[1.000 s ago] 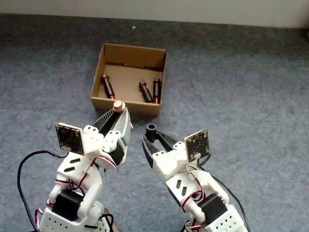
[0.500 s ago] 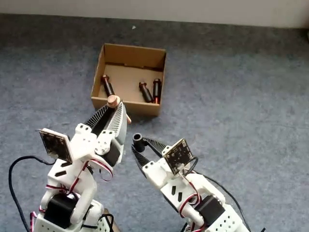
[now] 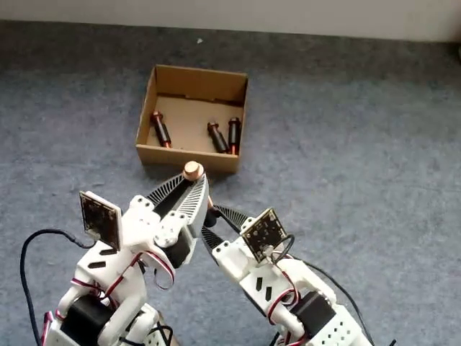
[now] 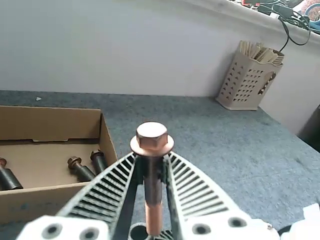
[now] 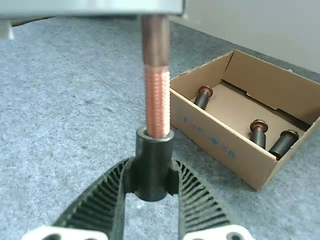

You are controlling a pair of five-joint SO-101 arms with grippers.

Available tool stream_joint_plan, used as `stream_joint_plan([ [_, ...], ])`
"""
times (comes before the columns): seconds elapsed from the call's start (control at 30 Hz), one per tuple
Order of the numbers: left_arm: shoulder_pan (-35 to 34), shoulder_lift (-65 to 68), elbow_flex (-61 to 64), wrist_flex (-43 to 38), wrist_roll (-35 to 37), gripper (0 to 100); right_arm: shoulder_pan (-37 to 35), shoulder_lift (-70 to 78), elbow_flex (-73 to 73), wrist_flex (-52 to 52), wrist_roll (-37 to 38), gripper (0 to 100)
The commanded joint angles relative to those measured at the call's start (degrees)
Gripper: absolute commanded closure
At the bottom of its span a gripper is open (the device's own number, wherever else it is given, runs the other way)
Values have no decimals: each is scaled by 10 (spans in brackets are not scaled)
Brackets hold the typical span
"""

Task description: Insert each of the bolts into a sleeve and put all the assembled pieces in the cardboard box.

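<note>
Your bench (image 3: 374, 144): grey, carpet-like; pale wall (image 4: 125, 45) behind. Cardboard box (image 3: 216, 160) holds three assembled pieces (image 3: 216, 135). Slotted beige holder (image 4: 248, 76) by the wall. Left end effector (image 3: 190, 186) grips the bolt (image 4: 151, 170) upright, its tip close to the sleeve (image 5: 151, 165) clamped by the right end effector (image 5: 151, 175).

Held in the right gripper (image 5: 151, 175), the sleeve (image 5: 152, 150) doesn't yet hide the tip of the bolt (image 5: 156, 75). The bolt's head shows above the left gripper's (image 3: 193, 180) body, which in the high view largely covers the sleeve.
</note>
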Motion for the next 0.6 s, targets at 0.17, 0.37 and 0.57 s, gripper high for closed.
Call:
stream_joint_plan([
  [0.17,10,-8,-6,3,-5,994,-2,-12,53,-9,5,994],
  [0.37,-33,-8,0,3,-4,994,-2,-12,53,-9,5,994],
  [0.57,-32,-8,47,0,-4,993,-1,-12,53,-9,5,994],
])
